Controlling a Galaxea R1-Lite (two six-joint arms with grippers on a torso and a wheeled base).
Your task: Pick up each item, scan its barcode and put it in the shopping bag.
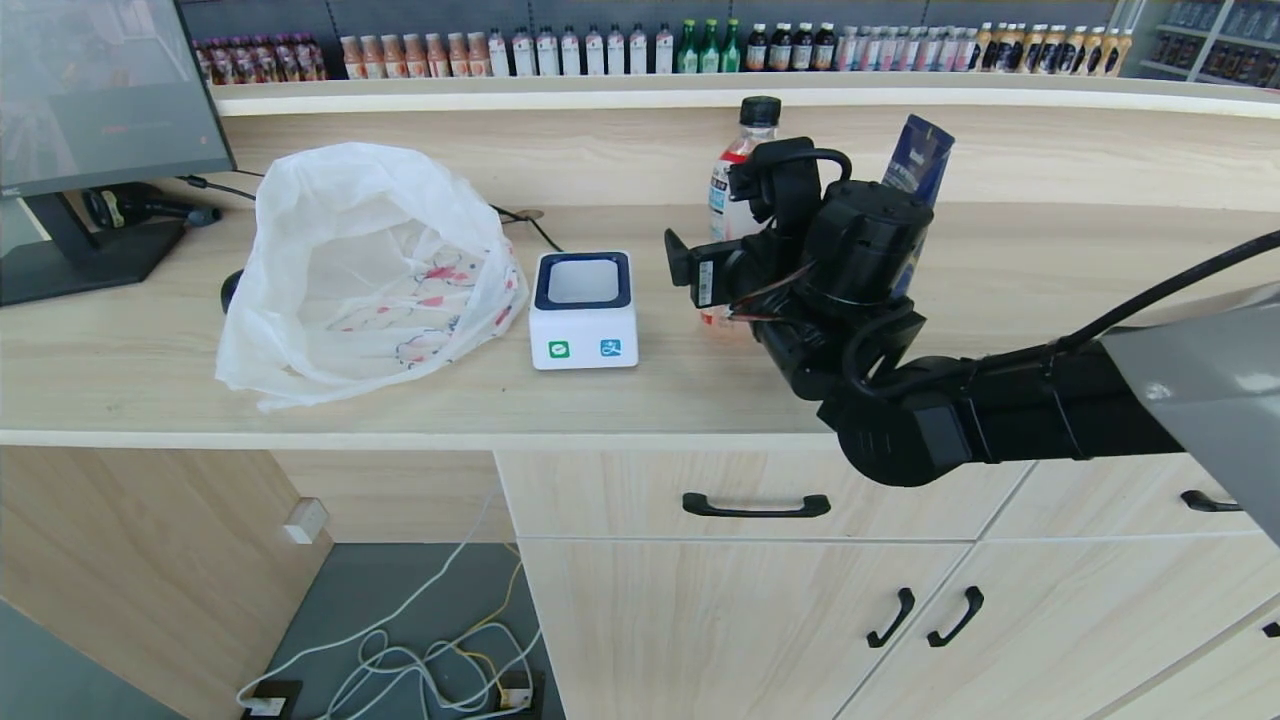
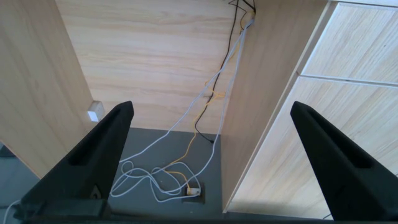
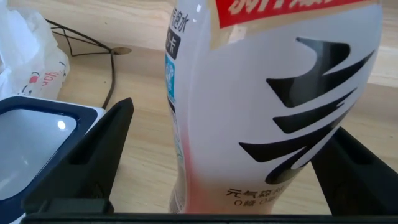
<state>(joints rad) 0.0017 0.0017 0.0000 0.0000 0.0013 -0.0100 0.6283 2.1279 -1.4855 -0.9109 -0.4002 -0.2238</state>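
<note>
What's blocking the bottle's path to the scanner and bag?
Nothing visible. Bare counter separates the bottle from the scanner, and the bag lies open just beyond it. The blue pouch stands farther back, off that path.

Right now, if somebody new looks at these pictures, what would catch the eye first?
The black right arm's open pincer stands on either side of an upright drink bottle on the right half of the wooden counter. To the bottle's left sits a white scanner box, and farther left a gaping white shopping bag.

Bottle [image 1: 757, 135] lower body, blue pouch [image 1: 915, 150] base hidden behind right arm [image 1: 870, 300].
</note>
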